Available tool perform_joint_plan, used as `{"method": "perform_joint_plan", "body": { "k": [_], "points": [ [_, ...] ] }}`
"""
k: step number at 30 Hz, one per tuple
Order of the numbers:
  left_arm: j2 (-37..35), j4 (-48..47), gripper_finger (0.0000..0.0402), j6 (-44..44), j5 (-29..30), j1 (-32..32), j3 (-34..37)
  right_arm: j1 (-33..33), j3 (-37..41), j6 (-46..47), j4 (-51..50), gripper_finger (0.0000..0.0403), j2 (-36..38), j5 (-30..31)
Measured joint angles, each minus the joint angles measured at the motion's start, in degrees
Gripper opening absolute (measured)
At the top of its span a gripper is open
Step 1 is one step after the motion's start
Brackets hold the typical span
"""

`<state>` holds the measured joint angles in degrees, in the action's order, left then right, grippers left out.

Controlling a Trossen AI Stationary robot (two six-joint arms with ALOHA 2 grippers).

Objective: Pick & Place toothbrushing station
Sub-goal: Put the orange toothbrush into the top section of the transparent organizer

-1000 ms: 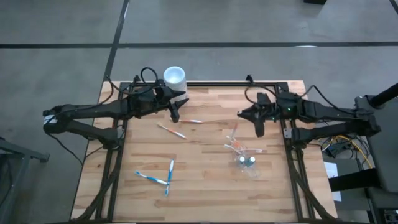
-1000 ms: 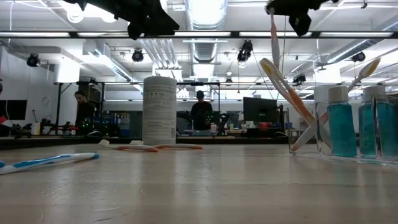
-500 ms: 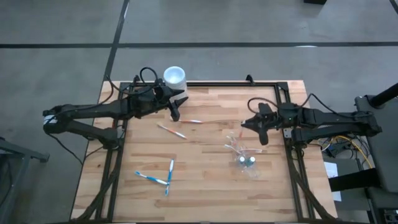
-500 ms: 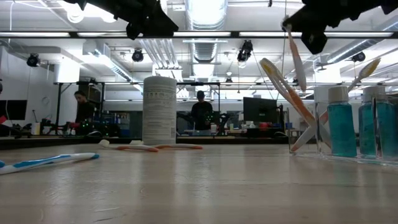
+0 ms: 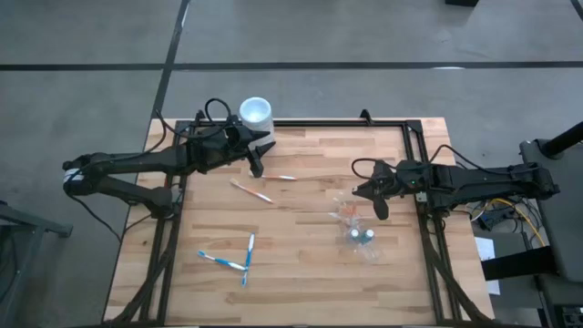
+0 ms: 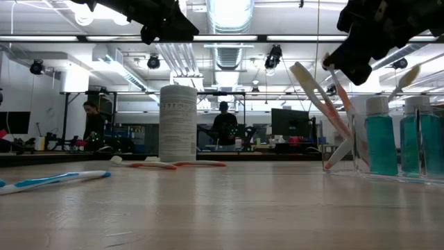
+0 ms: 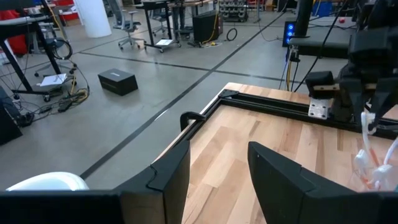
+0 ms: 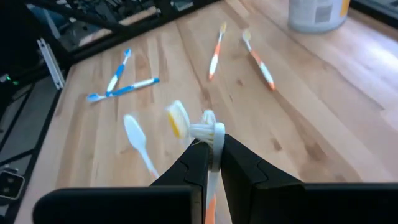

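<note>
The right gripper (image 5: 382, 211) is clamped on an orange-and-white toothbrush (image 8: 213, 146) partly inside the clear cup (image 5: 356, 222). Well away from that cup, by the white cup (image 5: 256, 113), whose label is unreadable, the left gripper (image 5: 257, 169) hangs with fingers apart, empty.

Robotics lab: workbenches (image 6: 229, 147), ceiling ducts (image 6: 229, 52).

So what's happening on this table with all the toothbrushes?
The right gripper is shut on an orange-and-white toothbrush, holding it partly inside the clear plastic cup, where other brushes already stand. Two orange-and-white toothbrushes and two blue-and-white toothbrushes lie on the wooden table. The left gripper waits, empty, near the white cup.
</note>
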<state>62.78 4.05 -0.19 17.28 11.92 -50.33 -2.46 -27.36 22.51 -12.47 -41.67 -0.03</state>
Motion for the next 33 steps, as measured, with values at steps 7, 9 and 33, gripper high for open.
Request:
{"method": "perform_joint_plan", "body": {
  "k": [7,9,33],
  "points": [
    [0.00,-0.02,0.0167,0.00,0.02,0.00,0.00,-0.04,2.12,-0.11,-0.48,0.0024,-0.09,-4.23],
    [0.00,-0.02,0.0167,0.00,0.02,0.00,0.00,-0.03,2.46,-0.09,-0.61,0.0025,-0.09,-5.68],
    [0.00,-0.04,0.0167,-0.04,0.03,0.00,0.00,-0.02,1.53,4.84,-0.55,0.0062,-0.11,-6.39]
  ]
}}
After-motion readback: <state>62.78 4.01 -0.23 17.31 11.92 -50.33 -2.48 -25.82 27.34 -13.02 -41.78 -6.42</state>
